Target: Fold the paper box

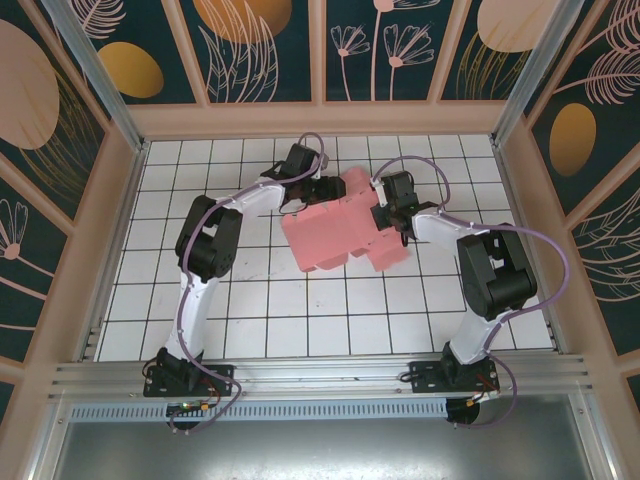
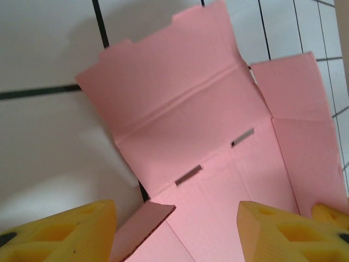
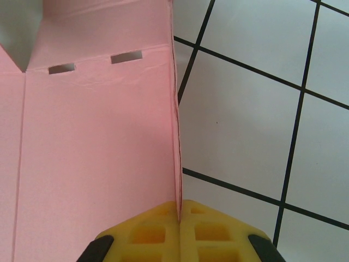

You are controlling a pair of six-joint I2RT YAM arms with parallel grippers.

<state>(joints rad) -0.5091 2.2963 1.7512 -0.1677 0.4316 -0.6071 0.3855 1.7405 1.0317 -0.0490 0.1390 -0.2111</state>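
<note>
White tiled counter (image 1: 230, 310) carries one paper box (image 1: 335, 235), far of centre; we count two arms (image 1: 205, 240) bent toward it, right jaws pinched on its edge, left jaws standing apart.

paper box (image 1: 330, 235): 1 | pincers: 2, left pincer (image 2: 175, 210), right pincer (image 3: 179, 208) | slots (image 2: 188, 174): 2

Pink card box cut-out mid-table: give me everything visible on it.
The pink thin-card paper box is a partly folded, creased cut-out with several flaps, a notched far flap and two small slots along one fold. It lies mid-table on the white tiled table, most panels flat, one side panel raised. The right gripper is shut on that raised panel's edge. The left gripper has open jaws straddling the near panel; whether it touches is unclear.
</note>
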